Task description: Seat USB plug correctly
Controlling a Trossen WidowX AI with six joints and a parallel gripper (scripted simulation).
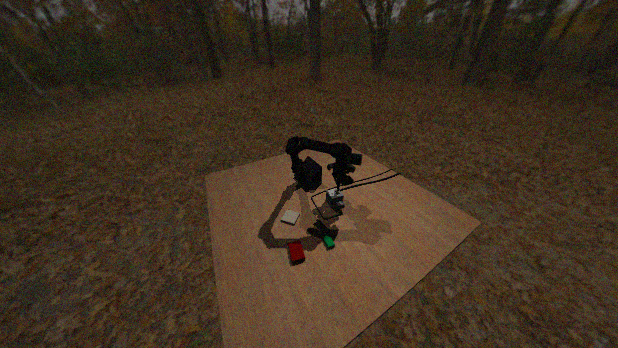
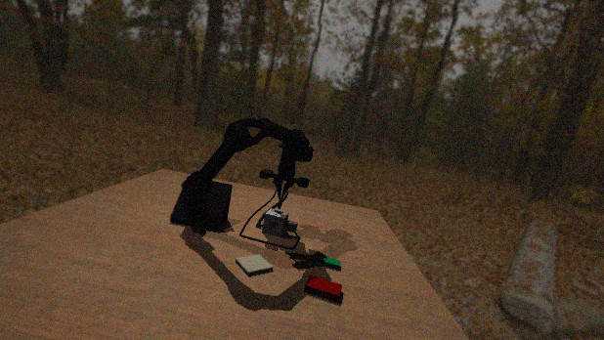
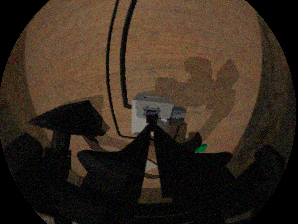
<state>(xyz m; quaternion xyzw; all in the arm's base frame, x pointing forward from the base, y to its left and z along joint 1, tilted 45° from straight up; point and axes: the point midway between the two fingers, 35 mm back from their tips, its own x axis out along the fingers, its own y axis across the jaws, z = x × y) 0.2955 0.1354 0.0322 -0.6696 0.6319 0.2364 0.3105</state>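
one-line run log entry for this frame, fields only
gripper: shut on USB plug | position: above power cube, fingers pointing down | cable: trailing across table | red block, green block, white tile: on table
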